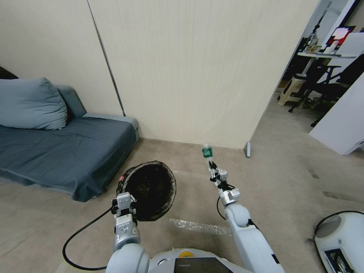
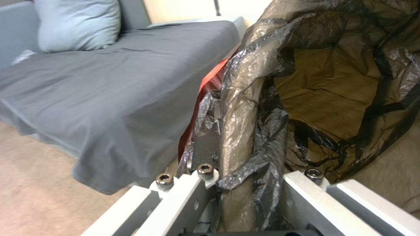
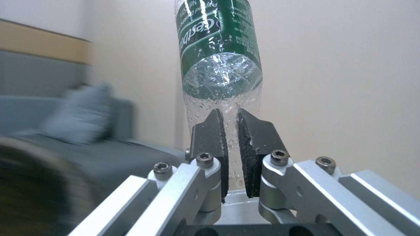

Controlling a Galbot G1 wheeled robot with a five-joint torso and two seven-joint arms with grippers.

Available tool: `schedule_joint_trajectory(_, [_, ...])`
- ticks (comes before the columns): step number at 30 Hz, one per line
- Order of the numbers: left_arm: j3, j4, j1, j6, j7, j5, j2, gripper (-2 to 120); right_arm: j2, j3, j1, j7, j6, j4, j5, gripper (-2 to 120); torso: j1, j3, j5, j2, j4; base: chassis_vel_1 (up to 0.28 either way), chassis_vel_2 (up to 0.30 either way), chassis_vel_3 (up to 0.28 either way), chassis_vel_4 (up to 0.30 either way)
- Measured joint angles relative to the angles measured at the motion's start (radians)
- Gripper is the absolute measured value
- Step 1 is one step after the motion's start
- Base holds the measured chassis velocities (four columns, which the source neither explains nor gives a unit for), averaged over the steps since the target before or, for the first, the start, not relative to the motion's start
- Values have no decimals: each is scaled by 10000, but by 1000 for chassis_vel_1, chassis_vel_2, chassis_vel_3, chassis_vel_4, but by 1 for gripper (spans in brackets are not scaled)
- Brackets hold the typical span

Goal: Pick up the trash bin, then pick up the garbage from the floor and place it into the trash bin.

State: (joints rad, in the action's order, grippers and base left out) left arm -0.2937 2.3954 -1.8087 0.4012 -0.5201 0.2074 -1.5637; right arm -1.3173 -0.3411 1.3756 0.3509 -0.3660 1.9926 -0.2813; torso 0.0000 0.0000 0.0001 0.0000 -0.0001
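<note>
The trash bin (image 1: 151,189), lined with a crinkly black bag, hangs tilted above the floor with its mouth facing me. My left gripper (image 1: 124,200) is shut on its near rim. In the left wrist view the bag-covered rim (image 2: 245,108) runs between the fingers (image 2: 205,144), and a red strip (image 2: 210,78) lies against the bin's outer side. Right of the bin, my right gripper (image 1: 213,170) is raised and shut on a piece of garbage, a clear crushed bottle with a green label (image 1: 207,152). The right wrist view shows its pads (image 3: 251,137) pinching the bottle (image 3: 219,55) at its lower end.
A grey sofa (image 1: 64,151) with a blue-grey pillow (image 1: 32,104) stands to the left, close to the bin. A beige wall (image 1: 197,76) is straight ahead. An opening on the right leads to chairs and a desk (image 1: 322,79). A white machine (image 1: 341,239) sits at lower right.
</note>
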Motion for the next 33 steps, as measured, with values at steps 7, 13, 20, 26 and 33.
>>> schedule_joint_trajectory(7, [168, -80, -1, 74, 80, -44, 14, 1, 340, 1159, 191, 672, -42, 664, -301, 6, 0, 0, -1, 0, 1, 0, 0, 0, 0])
schedule_joint_trajectory(13, [264, -105, -3, 85, 78, -36, 14, 1, 556, 2246, 248, 707, -21, 425, 205, 6, 0, 0, -1, 0, 1, 0, 0, 0, 0])
schedule_joint_trajectory(20, [349, 1, -20, 89, 69, 12, -12, 1, 396, 2849, 258, 679, -54, -303, 692, 6, -1, 0, -1, 0, 1, 0, 0, 0, 0])
schedule_joint_trajectory(26, [388, 24, -38, 90, 57, 50, -17, 1, 244, 2920, 172, 586, -110, -783, 813, 6, -1, 0, -1, 0, 1, 0, 0, 0, 0])
schedule_joint_trajectory(33, [424, 14, -52, 89, 36, 67, -31, 1, 200, 2912, 196, 566, -235, -1130, 918, 6, 0, -1, -1, 0, 1, 0, 0, 0, 0])
